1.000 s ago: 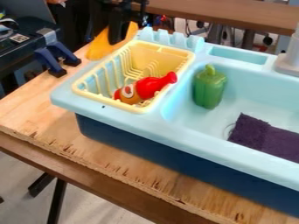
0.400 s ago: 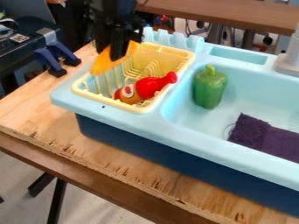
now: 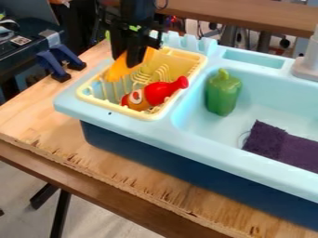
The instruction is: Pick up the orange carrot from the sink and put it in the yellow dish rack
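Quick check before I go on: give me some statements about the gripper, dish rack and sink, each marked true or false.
1. The black two-finger gripper is empty. False: it holds a flat orange object.
2. The red toy is in the yellow dish rack. True.
3. The green bell pepper lies in the dish rack. False: it stands in the sink basin, stem up.
4. The purple cloth is in the sink basin. True.
5. The gripper is over the purple cloth. False: it is at the dish rack, on the side away from the basin.
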